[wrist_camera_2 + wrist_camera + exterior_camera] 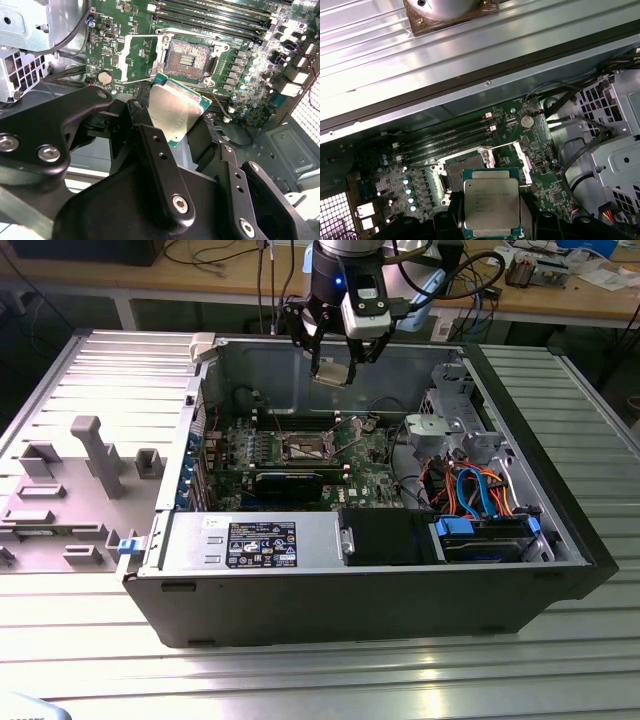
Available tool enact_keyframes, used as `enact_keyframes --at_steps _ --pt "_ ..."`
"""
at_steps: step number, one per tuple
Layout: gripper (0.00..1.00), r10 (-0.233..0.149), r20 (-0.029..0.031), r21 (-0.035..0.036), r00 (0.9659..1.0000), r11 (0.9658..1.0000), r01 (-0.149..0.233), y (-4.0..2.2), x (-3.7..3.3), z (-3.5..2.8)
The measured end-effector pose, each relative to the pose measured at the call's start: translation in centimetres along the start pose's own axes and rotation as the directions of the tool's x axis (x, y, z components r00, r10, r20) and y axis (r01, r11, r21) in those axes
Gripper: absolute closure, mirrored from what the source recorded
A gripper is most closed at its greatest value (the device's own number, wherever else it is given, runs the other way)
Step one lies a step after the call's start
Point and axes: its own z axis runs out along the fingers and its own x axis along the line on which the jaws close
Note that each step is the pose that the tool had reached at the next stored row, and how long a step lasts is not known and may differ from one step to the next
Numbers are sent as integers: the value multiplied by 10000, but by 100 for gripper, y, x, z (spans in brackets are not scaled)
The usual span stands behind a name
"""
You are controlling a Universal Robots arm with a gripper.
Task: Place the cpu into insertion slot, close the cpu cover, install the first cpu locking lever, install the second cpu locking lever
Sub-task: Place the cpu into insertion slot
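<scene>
My gripper (333, 368) is shut on the cpu (331, 374), a thin square chip with a pale metal face, and holds it in the air above the open computer case near its back wall. Both wrist views show the cpu (175, 110) (491, 202) clamped by its edges between the black fingers (150, 145). The insertion slot (305, 448) (189, 59) (461, 172) lies bare on the green board below, its dark centre exposed. The cpu cover (126, 59) (526, 162) stands swung open beside the slot. The chip hangs well above the slot and apart from it.
A long black card (290, 480) lies on the board in front of the slot, with memory slots (450, 135) behind it. A drive cage with blue and orange cables (480, 490) fills the case's right side in the exterior view. A grey panel with fixtures (80, 460) lies outside on the left.
</scene>
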Motion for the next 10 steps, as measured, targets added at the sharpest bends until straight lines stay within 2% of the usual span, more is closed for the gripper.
enact_keyframes --at_steps 10 --pt "45 172 15 -4 9999 9999 -172 0 0 0"
